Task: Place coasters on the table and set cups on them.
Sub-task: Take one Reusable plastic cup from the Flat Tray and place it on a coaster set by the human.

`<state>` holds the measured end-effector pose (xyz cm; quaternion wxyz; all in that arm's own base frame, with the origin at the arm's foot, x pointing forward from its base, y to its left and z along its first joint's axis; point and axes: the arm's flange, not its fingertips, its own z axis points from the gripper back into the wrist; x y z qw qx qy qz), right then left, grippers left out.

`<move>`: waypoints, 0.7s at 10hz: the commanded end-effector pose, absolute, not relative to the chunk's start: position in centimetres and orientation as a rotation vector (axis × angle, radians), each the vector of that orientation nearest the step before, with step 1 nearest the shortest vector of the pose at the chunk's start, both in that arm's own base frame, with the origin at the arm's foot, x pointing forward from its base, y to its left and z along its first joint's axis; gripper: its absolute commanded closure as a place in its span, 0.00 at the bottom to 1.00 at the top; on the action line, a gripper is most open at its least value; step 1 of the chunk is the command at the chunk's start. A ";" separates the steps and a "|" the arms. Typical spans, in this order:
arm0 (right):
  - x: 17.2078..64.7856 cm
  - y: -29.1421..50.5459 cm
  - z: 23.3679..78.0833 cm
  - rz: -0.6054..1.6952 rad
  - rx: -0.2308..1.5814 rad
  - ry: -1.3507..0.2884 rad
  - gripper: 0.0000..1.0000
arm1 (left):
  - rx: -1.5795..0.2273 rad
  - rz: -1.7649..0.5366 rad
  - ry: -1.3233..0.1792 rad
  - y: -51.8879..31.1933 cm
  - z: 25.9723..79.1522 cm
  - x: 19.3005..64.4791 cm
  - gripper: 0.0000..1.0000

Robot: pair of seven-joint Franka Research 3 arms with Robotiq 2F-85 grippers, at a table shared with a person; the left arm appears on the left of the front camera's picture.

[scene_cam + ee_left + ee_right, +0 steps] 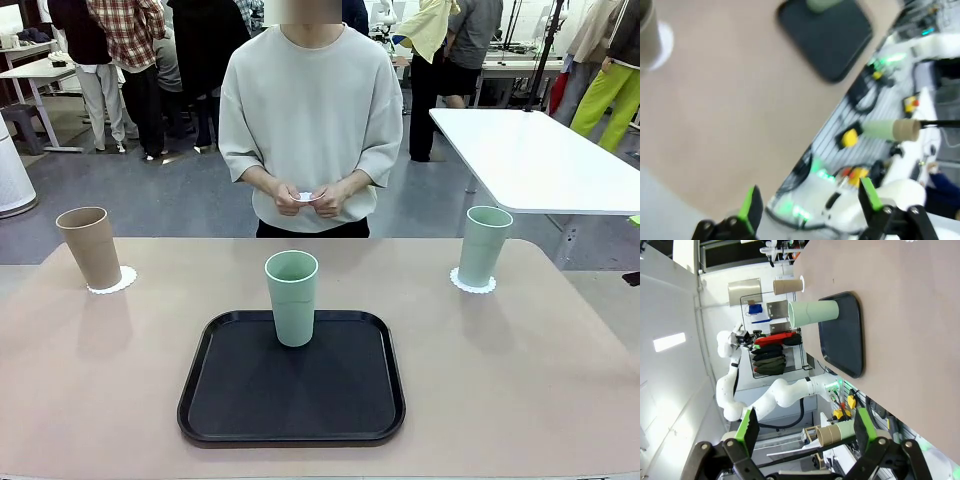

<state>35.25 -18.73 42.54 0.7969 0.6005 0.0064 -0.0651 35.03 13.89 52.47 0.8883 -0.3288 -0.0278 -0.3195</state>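
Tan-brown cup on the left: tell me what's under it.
A white lacy coaster lies under the tan-brown cup; its scalloped rim shows beside the base. Its middle is hidden by the cup.

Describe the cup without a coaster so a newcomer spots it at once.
On the beige table sits a black tray. A pale mint cup stands on its far half. The tan cup and second mint cup each sit on a white coaster; it does not.

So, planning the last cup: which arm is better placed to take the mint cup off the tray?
Probably right: the right gripper, open, faces the mint cup on the tray side-on. The left gripper, also open, has that tray at its view's edge.
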 end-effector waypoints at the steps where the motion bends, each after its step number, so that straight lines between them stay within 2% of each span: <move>1: 35.2 -18.8 42.6 -0.138 1.298 0.012 0.00 | -1.276 -0.630 -0.149 18.4 51.9 38.7 0.00; 4: 35.2 -18.8 42.6 -0.138 1.298 0.012 0.00 | -1.394 -0.353 -0.265 26.0 49.5 38.5 0.00; 7: 35.2 -18.8 42.6 -0.138 1.298 0.012 0.00 | -1.257 -0.239 -0.222 30.9 49.7 36.0 0.00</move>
